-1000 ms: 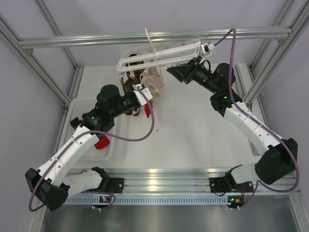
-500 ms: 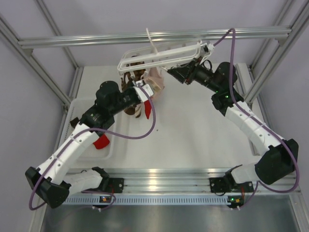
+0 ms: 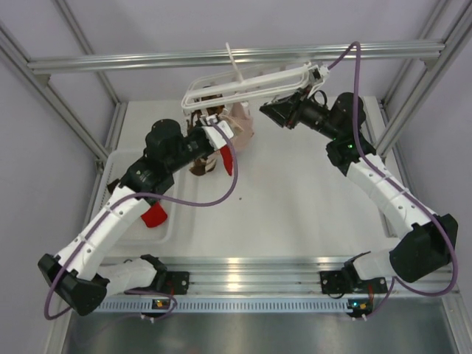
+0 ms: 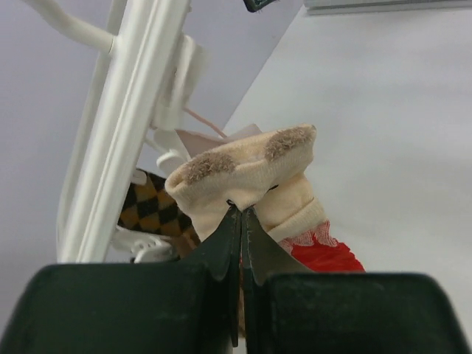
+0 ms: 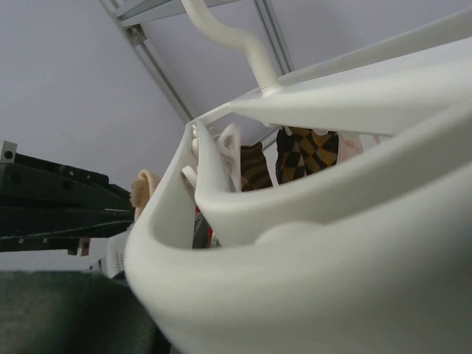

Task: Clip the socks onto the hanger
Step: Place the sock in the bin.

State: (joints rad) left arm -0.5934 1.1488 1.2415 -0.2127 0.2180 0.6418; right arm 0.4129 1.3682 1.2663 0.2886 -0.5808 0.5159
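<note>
The white hanger (image 3: 247,82) hangs in the air under the aluminium rail; it also shows in the left wrist view (image 4: 136,103) and fills the right wrist view (image 5: 332,221). My right gripper (image 3: 271,109) is shut on its right end, its fingers showing below the frame. A pale pink sock (image 3: 240,119) and a brown checked sock (image 4: 147,208) hang from its clips. My left gripper (image 4: 242,210) is shut on the cream cuff of a red sock (image 4: 321,254), holding it just below the hanger's left part. The red sock dangles from the gripper (image 3: 227,158).
A white tray (image 3: 125,158) lies on the table at the left with another red sock (image 3: 155,215) in it. The aluminium rail (image 3: 147,59) crosses above the hanger. Frame posts stand at both sides.
My left gripper has lifted the red sock up and towards the hanger's clips. My right gripper has shifted the hanger slightly right.
</note>
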